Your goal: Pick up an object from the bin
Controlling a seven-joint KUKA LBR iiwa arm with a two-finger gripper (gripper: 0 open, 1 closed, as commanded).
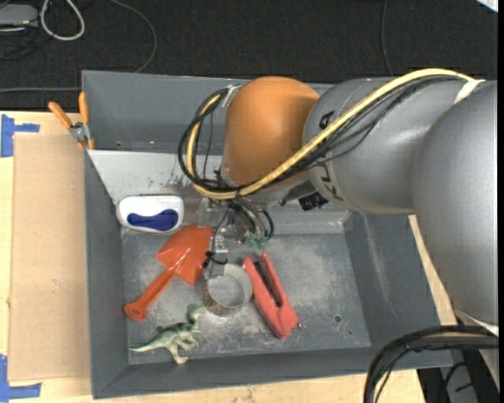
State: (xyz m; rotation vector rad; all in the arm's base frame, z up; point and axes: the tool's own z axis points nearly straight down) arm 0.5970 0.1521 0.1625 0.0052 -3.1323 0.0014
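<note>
Using the ring [225, 309] as my landmark: it's a brownish hoop lying flat, open side up, about mid-floor in the bin [319, 267].

My arm [403, 149] comes in from the right. Its orange cover [265, 128] and black cables [203, 154] sit up behind the ring. The jaws are low, just over the ring's far-left rim, where the ring meets the shovel [183, 257]. I can't tell if they are open or closed, since the wrist and its wiring cover the tips. I can't tell if they touch the ring either.

The things around the ring:
- Shovel – orange plastic. The blade is just up-left of the ring, right beside the jaws, and the handle runs down-left away from the ring.
- Red tool [269, 296] – a long, two-armed piece just right of the ring. It is at the ring's rim or touching it, I can't say which, and it slants down-right.
- Dinosaur [175, 338] – small and green, near the ring on its lower-left, by the front wall.
- White-and-blue case [151, 212] – well apart, up-left of the ring past the shovel blade, at the foot of the back wall.

The ring is the thing most directly under the jaws, and the shovel blade is next closest.
</note>
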